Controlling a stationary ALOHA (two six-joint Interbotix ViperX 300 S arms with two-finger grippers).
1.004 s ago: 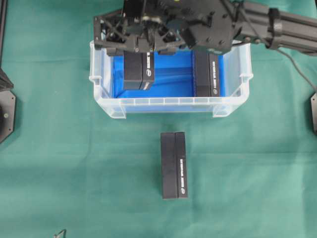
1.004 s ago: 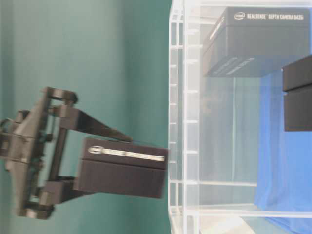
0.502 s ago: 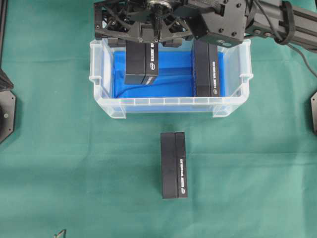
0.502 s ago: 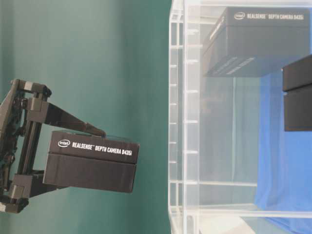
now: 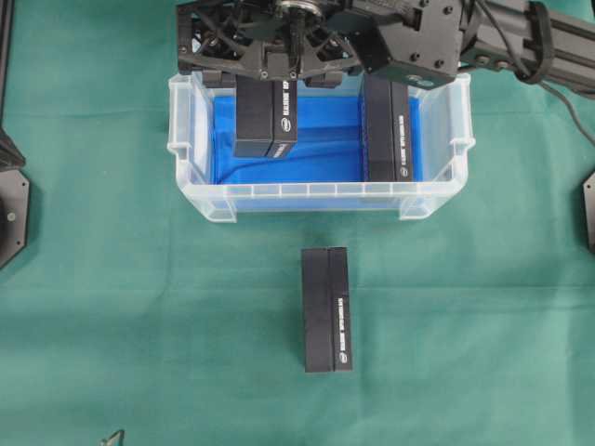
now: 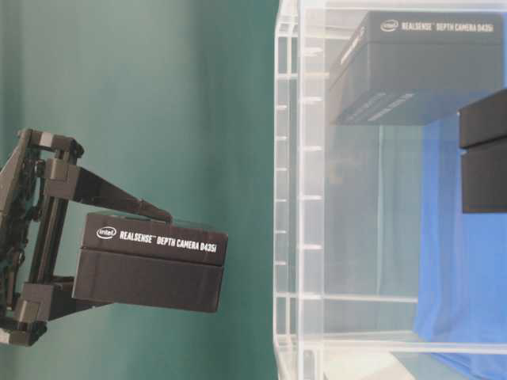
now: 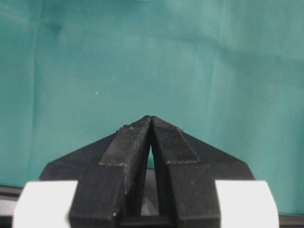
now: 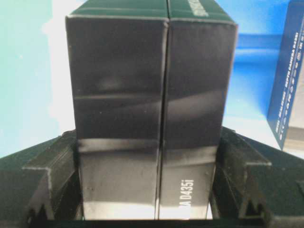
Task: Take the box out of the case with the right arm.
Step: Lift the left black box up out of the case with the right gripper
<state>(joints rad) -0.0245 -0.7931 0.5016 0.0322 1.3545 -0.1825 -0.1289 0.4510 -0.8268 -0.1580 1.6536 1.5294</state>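
Observation:
The clear case (image 5: 316, 197) with a blue bottom stands at the top middle. My right gripper (image 5: 270, 82) reaches in from the upper right and is shut on a black box (image 5: 265, 119), holding it above the case's left part. In the table-level view the gripper (image 6: 131, 257) holds the box (image 6: 150, 269) apart from the case wall (image 6: 289, 198). In the right wrist view the box (image 8: 152, 109) sits between both fingers (image 8: 240, 175). A second black box (image 5: 389, 130) lies in the case. My left gripper (image 7: 151, 119) is shut and empty over green cloth.
A third black box (image 5: 327, 308) lies on the green cloth in front of the case. The second box also shows at the right edge of the right wrist view (image 8: 292, 71). Arm bases sit at the left edge (image 5: 11, 200) and the right edge (image 5: 588, 209).
The right gripper has lifted the black box up and away from the case; over the last half second it has hardly moved. The left gripper shows no earlier frames.

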